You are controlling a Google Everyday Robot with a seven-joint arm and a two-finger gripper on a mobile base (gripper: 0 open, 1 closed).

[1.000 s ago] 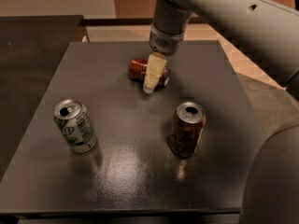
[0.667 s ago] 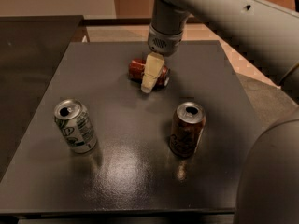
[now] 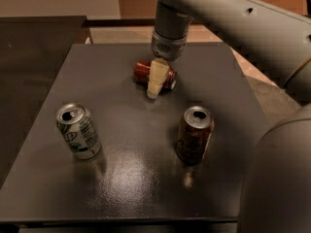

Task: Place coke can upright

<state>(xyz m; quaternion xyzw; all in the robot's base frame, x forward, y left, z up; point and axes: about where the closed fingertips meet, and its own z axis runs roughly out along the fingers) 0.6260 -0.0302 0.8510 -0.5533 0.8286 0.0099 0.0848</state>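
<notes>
Pincer (image 3: 156, 81) down at the far middle of the table (image 3: 131, 178), hanging from the grey arm (image 3: 233, 13) directly over the coke can (image 3: 142, 72). Cannot tell whether clamped on the can or merely set around it; covers the can's middle and hides the contact.

Coke can on its side, long axis running left to right, red showing on either side of the pincer. Not yet upright.

Step in hand, by the look of it: securing a hold on the lying can.

Next move, as a judgement: calls for a firm hold across the body, a short lift off the table, a quarter turn to bring one end downward, then a gentle set-down and release. Needs care that the round body does not roll off towards the far edge.

Room enough for the turn: white-and-green can (image 3: 77, 130) upright at near left, brown can (image 3: 194, 135) upright at near right, both well apart from the coke can.
</notes>
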